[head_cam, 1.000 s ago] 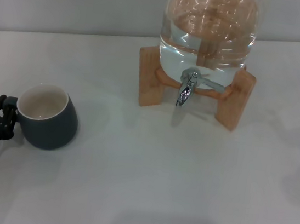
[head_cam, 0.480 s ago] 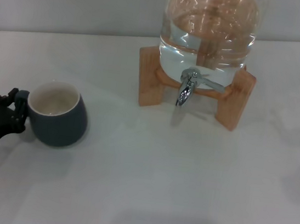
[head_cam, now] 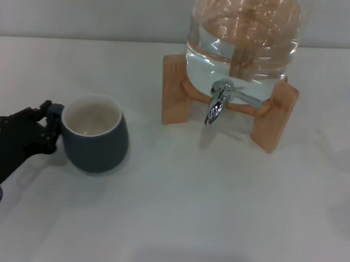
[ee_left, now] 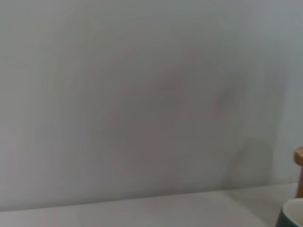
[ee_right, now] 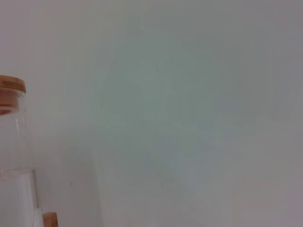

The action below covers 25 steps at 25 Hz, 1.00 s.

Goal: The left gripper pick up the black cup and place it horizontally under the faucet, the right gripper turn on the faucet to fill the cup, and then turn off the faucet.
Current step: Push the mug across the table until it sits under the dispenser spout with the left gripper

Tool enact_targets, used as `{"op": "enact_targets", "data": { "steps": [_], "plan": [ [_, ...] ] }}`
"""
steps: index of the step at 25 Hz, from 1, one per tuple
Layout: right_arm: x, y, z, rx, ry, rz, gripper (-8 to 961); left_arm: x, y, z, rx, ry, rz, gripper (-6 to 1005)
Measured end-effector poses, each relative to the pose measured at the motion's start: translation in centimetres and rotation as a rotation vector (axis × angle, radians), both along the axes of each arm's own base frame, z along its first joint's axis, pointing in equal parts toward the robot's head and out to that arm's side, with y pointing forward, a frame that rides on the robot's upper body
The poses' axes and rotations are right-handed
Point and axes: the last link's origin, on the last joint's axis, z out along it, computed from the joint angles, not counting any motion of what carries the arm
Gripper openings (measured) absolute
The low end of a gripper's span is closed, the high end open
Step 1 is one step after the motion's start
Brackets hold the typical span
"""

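In the head view, the left gripper [head_cam: 48, 122], a black two-fingered claw on a white-grey arm with a small green light near the wrist, reaches in from the lower left over the white tabletop [head_cam: 227, 228]. Its jaws pinch the loop handle of the black cup [head_cam: 95, 135], a squat dark charcoal mug with a cream-white inside. The cup stands upright with its mouth up, left of and nearer the robot than the faucet [head_cam: 218, 102], and well apart from it. The faucet is a small shiny chrome spigot with a lever handle, fitted low on the large clear water jar [head_cam: 244, 33], which sits part-filled on a light wooden stand [head_cam: 177, 94]. The spout points down at bare table. The right gripper does not show in this view.

The left wrist view shows mostly a plain grey wall, with a sliver of the cup's pale rim [ee_left: 294, 208] and a bit of the wooden stand [ee_left: 299, 158] at one edge.

The right wrist view shows the same wall and, at one side, the jar's glass [ee_right: 14, 189] topped by a wooden lid [ee_right: 10, 90]; no fingers appear.
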Motion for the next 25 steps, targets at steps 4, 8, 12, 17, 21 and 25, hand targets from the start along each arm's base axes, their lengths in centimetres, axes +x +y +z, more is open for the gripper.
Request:
{"op": "enact_targets", "data": {
  "steps": [4,8,12,17,21,25],
  "plan": [
    [-0.1,0.1,0.0,0.0,-0.001,0.004,853,0.8,0.1,-0.5,-0.021,-0.008,-0.024,178],
    [-0.2,0.3,-0.2,-0.007,-0.001,0.011,853,1.8,0.2,-1.1,-0.042,-0.018,-0.053,178],
    [-0.4,0.3,-0.3,-0.015,-0.002,0.018,853,2.8,0.1,-1.8,-0.075,-0.023,-0.09,178],
    [-0.4,0.3,-0.4,-0.017,-0.002,0.02,853,3.7,-0.4,-2.7,-0.12,-0.024,-0.131,179],
    [-0.4,0.3,-0.4,-0.018,-0.001,0.02,853,4.3,-0.8,-3.3,-0.153,-0.018,-0.161,179],
    [-0.5,0.3,-0.5,-0.021,-0.001,0.021,853,4.7,-1.3,-3.9,-0.188,-0.012,-0.197,179]
  ]
}}
